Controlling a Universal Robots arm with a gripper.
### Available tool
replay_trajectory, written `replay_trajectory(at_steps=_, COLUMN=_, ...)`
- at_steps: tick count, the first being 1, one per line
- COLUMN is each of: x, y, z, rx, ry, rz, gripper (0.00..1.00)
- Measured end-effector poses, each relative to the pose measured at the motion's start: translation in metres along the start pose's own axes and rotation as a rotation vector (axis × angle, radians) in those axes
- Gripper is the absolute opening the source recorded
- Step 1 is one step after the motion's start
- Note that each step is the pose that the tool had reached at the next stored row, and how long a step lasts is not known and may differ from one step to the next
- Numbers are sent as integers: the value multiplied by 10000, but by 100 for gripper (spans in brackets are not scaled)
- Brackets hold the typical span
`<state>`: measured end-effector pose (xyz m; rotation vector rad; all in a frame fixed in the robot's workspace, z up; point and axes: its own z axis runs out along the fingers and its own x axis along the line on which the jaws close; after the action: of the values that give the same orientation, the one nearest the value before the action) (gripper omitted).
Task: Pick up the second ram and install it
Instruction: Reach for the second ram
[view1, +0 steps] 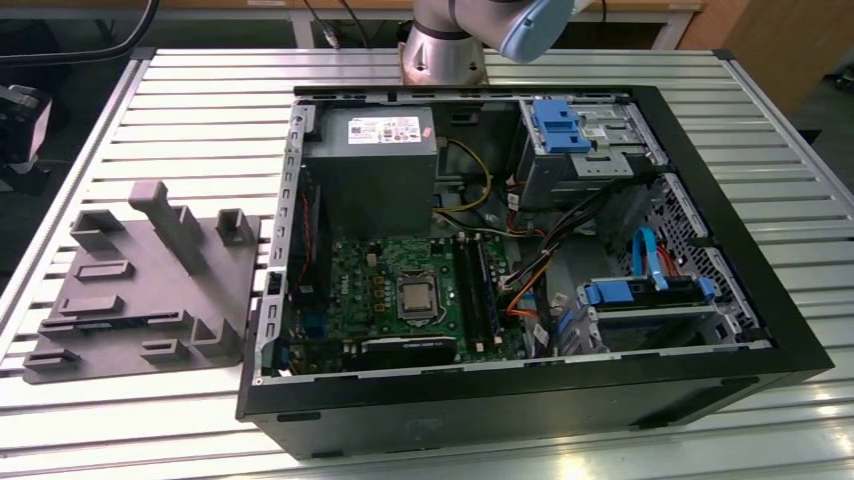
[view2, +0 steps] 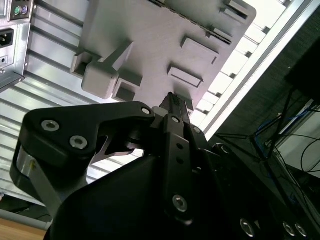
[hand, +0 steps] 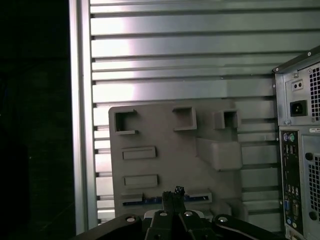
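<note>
You have the slatted table (view1: 200, 110) carrying 1 open computer case (view1: 781, 310), its motherboard (view1: 387, 300) inside, and 1 grey holder tray (view1: 127, 295) beside it. Your gripper (hand: 172, 191) hangs over that tray, jaws pinched narrow and holding nothing. The second ram (hand: 137, 201) lies in a tray slot beneath them.

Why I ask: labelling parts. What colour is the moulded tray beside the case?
The tray is grey, clearest in the exterior view.
</note>
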<state>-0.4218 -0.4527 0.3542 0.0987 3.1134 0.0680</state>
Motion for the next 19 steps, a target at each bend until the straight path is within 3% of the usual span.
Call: replay_trajectory(at_steps=19, x=31, y=-32, z=54, rx=0, ry=0, rz=-2, gripper=11)
